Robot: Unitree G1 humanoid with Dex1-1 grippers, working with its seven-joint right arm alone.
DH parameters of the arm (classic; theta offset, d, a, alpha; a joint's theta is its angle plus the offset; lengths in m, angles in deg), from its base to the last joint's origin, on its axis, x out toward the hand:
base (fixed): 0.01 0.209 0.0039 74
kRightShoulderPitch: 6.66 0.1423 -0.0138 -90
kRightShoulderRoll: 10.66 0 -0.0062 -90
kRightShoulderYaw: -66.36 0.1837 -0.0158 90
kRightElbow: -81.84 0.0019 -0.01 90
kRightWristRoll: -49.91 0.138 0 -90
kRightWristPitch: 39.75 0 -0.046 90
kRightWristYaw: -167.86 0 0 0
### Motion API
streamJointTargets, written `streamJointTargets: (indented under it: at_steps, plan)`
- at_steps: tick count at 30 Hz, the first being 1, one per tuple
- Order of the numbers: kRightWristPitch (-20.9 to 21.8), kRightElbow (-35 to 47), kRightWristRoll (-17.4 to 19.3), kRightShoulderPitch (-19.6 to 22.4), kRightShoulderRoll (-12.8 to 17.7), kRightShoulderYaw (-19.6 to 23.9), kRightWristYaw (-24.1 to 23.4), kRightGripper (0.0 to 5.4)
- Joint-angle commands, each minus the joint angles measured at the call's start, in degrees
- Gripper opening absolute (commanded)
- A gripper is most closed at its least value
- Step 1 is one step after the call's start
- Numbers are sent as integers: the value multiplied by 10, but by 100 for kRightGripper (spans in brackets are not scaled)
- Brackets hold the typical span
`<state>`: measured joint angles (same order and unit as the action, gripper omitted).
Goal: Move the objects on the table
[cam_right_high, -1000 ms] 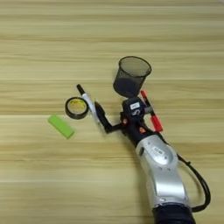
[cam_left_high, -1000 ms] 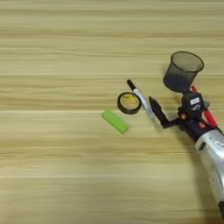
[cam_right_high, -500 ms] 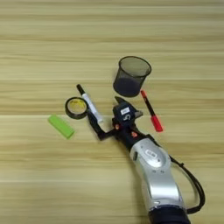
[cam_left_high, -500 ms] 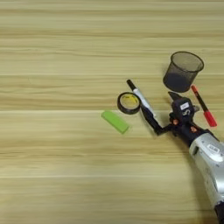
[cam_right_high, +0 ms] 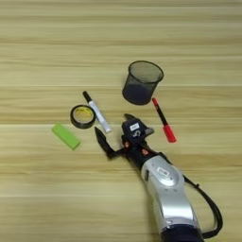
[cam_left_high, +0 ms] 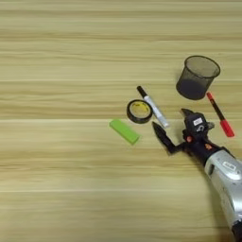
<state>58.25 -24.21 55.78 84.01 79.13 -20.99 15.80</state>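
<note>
Since a second ago, I see green block (cam_left_high: pixel 124 131), tape roll (cam_left_high: pixel 139 111) and marker (cam_left_high: pixel 153 106) unmoved; my end effector (cam_left_high: pixel 171 127), spread open and empty, has slid left off the red pen (cam_left_high: pixel 219 114), nearing the marker.

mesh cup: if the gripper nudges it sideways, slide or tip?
The mesh cup stands upright, taller than its base is wide, so a push near the rim would probably tip it. See-through mesh suggests it is light; a low push likely slides it. Tipped, it may roll.

The silver forearm (cam_left_high: pixel 226 176) runs off the left eye view's lower right corner; the light wood-grain counter (cam_right_high: pixel 42 189) overruns all 4 edges.
</note>
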Motion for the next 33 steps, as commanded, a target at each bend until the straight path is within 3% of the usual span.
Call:
streamJointTargets:
  at_steps: [1, 8, 33]
  plan:
    - [14, 16, -8, 34, 11, 1, -8, 537]
    - [14, 6, -9, 40, 9, -1, -1, 537]
    - [-6, -33, -17, 47, 9, -21, 29, 246]
